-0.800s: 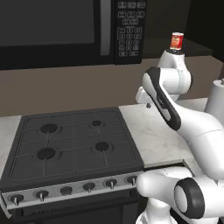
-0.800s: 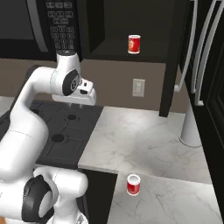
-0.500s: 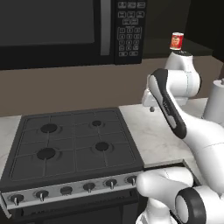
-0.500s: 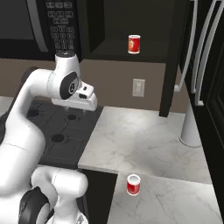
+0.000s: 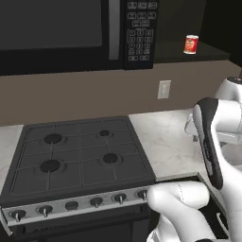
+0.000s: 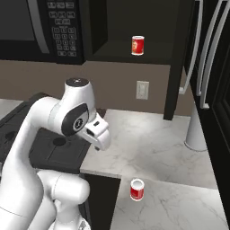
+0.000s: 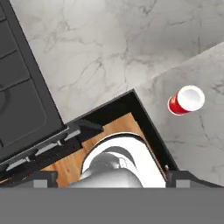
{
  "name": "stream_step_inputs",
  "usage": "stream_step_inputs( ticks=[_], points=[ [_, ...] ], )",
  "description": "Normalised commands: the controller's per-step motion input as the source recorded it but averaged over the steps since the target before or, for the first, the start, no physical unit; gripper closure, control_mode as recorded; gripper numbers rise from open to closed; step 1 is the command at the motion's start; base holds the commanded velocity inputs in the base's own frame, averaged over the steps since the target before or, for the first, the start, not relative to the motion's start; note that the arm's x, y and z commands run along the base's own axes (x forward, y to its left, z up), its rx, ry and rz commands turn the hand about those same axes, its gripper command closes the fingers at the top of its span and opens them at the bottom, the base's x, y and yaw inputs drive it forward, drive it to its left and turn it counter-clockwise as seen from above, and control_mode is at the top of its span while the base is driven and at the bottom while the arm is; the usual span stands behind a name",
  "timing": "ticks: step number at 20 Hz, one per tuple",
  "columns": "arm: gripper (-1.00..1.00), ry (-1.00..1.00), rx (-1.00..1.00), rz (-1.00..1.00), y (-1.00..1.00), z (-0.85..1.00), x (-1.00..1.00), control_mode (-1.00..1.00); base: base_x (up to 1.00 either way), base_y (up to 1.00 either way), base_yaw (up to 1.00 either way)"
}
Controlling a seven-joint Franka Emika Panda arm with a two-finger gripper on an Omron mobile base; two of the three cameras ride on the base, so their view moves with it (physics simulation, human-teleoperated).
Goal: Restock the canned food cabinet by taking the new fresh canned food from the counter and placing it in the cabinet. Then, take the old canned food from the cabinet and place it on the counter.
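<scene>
Fingers [image 7: 112,179] stand wide with nothing between them, pointing down over your desk [image 7: 109,52]. On the left you have the stovetop [image 5: 78,156] under the microwave [image 5: 75,33]. Further right, the labelled can [image 6: 137,45] stands upright in the cabinet [image 6: 134,56]. Your plain can [image 6: 136,189] stands on the desk's near part, well apart from the fingers.

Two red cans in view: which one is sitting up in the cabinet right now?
The labelled can, red with a cream-gold mark, stands on the dark cabinet shelf beside the microwave. The plain red can stands on the marbled counter.
</scene>
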Motion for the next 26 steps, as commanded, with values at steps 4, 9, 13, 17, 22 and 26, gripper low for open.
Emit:
stream_step_inputs(
  ticks=[4, 9, 13, 17, 22, 26],
  points=[
    [-1.0, 0.18, 0.21, -0.44, -1.0, -0.38, -0.81, -1.0, 0.0, 0.0, 0.0],
    [-1.0, 0.17, 0.15, -0.37, -1.0, -0.53, -0.23, -1.0, 0.0, 0.0, 0.0],
    [-1.0, 0.11, 0.0, -0.11, -0.67, -0.2, 0.2, -1.0, 0.0, 0.0, 0.0],
    [-1.0, 0.13, -0.04, 0.0, -0.45, -0.41, 0.33, -1.0, 0.0, 0.0, 0.0],
    [-1.0, 0.12, -0.06, 0.0, -0.37, -0.61, 0.29, -1.0, 0.0, 0.0, 0.0],
    [-1.0, 0.02, -0.01, 0.0, -0.33, -0.61, 0.39, -1.0, 0.0, 0.0, 0.0]
  ],
)
